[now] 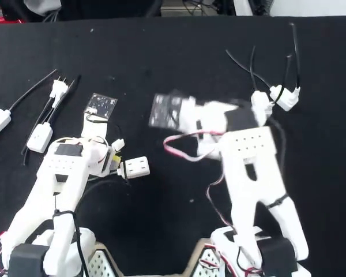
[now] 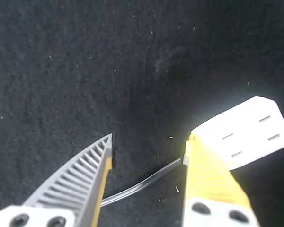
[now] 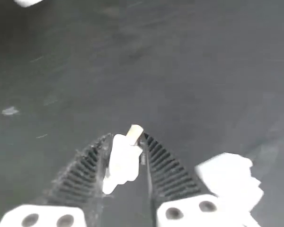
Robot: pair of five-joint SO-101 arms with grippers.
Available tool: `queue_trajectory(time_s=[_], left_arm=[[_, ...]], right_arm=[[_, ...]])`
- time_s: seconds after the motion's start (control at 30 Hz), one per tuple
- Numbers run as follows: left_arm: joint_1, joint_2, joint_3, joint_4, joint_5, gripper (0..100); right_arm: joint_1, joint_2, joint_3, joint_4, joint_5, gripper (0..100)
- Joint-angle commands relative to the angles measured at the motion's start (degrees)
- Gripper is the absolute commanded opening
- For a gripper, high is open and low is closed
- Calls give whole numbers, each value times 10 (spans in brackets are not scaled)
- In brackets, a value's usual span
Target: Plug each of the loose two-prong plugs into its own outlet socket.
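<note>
Your left gripper (image 2: 149, 142) stands spread over the black cloth table (image 1: 161, 52), with the outlet socket (image 2: 246, 130) just beside 1 finger. Your right gripper (image 3: 125, 139) pinches a white plug (image 3: 120, 163).

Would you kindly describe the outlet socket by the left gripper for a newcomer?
On the black table, find the left gripper. A white outlet socket lies at its yellow fingertip, slotted face up. The other white pieces on the table lie farther back, toward its sides.
</note>
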Motion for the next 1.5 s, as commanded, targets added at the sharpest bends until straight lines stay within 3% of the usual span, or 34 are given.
queue_trajectory(time_s=[0.0,0.13,0.37,0.47,0.67,0.83,1.07,1.47], left_arm=[[7,-4,-29,-5,7,242],[7,0,-28,-4,7,242],[8,-4,-20,-5,10,242],[8,-4,-22,-5,37,242],[8,-4,-22,-5,43,242],[8,-4,-20,-5,43,242],[8,-1,-23,-5,43,241],[8,-2,-22,-5,43,241]], right_arm=[[-13,-22,156,-127,4,11],[-11,-22,258,-279,-67,11],[-33,-22,266,-264,-202,12],[-40,-23,260,-223,-207,28],[-37,-22,235,-200,-207,207],[-23,-34,213,-178,-206,211],[-5,-52,90,-4,-228,211],[-2,-41,195,-126,-201,211]])
